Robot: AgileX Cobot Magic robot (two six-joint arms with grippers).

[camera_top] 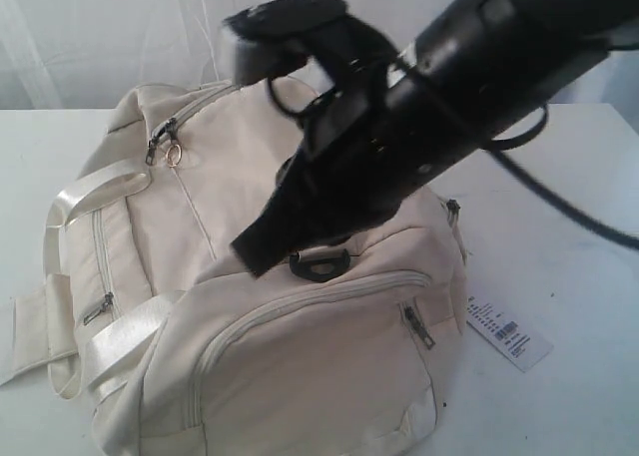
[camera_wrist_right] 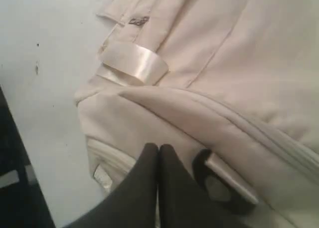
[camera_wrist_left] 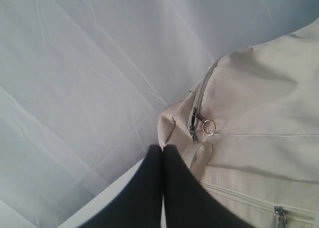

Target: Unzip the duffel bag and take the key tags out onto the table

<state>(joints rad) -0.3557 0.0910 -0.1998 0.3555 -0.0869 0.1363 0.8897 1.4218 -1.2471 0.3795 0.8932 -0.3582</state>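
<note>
Both sets of fingers are pressed together on nothing: the left gripper [camera_wrist_left: 162, 149] hangs well away from the ringed zip pull [camera_wrist_left: 208, 127], and the right gripper [camera_wrist_right: 158, 148] sits low over cream fabric beside the black D-ring [camera_wrist_right: 222, 190]. Shut fingers cannot take so small a pull, and tugging it unbraced would likely drag the soft duffel bag [camera_top: 300, 366] across the table [camera_top: 569, 207] rather than run the zip. The bag lies zipped, its long axis running from the near end panel back toward the far left; the key tags are out of sight, presumably inside.
</note>
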